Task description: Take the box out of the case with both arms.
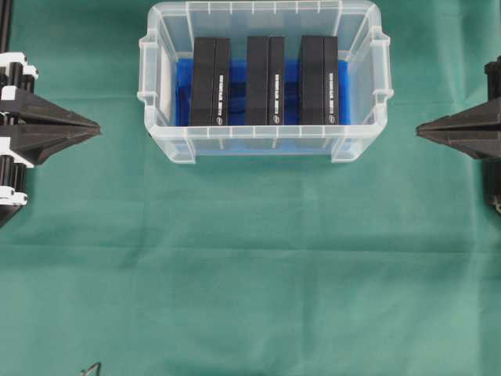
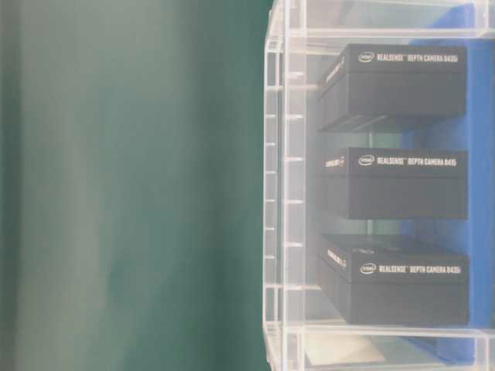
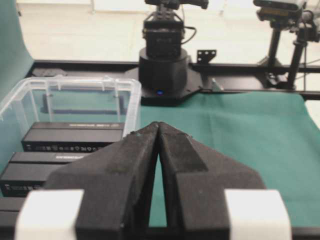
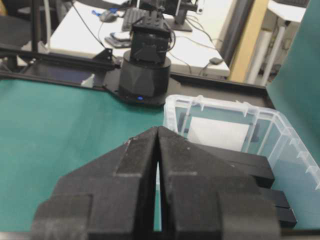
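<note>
One rectangular clear plastic case [image 1: 264, 145] with a blue floor sheet sits at upper centre of the overhead view, holding three black boxes: left box [image 1: 210, 81], middle box [image 1: 265, 80], right box [image 1: 318, 80], standing on edge side by side. Two black arms flank it: left gripper [image 1: 95, 128] and right gripper [image 1: 419, 130], both with jaws pressed together, well apart from the case. A green cloth [image 1: 250, 282] covers the bench; desks and monitors show behind.

Case [image 1: 264, 145]: top open; three upright boxes [image 1: 265, 81] inside, narrow gaps between them; clear walls bar sideways entry.
</note>
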Available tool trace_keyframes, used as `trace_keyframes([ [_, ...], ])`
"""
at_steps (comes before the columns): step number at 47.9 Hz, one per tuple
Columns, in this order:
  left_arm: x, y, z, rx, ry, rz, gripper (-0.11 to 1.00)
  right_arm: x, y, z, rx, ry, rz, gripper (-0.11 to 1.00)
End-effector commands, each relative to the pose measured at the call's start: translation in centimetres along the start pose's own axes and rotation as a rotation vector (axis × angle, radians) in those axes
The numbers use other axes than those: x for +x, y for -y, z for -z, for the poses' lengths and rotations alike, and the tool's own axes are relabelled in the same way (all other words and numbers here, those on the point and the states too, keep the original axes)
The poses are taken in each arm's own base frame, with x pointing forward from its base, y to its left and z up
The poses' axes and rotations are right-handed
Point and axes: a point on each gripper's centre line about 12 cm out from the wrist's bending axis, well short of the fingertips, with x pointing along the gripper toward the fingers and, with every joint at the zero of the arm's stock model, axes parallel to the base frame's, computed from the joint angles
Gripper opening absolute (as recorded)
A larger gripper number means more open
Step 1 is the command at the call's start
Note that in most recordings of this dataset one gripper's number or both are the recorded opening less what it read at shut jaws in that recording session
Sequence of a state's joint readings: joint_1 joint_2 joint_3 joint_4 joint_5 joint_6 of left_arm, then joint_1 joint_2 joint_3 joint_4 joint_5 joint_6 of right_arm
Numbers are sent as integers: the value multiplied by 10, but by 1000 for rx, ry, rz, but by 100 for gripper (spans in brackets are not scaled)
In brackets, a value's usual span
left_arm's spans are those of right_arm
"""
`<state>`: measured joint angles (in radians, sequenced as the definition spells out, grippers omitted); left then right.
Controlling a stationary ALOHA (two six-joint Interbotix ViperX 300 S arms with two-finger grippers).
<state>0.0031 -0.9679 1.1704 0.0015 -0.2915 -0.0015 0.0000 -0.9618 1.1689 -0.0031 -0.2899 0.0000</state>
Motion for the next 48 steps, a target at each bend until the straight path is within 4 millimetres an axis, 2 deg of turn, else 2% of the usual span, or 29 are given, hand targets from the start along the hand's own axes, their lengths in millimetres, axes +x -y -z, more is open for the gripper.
trace_keyframes([
  [1,4,0,-10,18,17,4,1,3,1,-5,10,11,5,1],
  [8,5,0,-13,3,-9,3,1,11,1,-10,32,-63,5,1],
  [15,6,0,-29,-37,-9,2,1,17,1,-45,44,-84,6,1],
  [25,10,-1,-80,-64,9,-3,1,19,2,-109,36,-83,12,1],
  [33,13,-3,-118,-64,-35,-17,1,24,4,-146,33,-106,19,1],
  [41,16,-3,-146,-63,-81,-22,1,29,4,-163,28,-130,22,1],
  [48,24,-3,-143,-67,-156,-24,1,28,4,-159,41,-190,23,1],
])
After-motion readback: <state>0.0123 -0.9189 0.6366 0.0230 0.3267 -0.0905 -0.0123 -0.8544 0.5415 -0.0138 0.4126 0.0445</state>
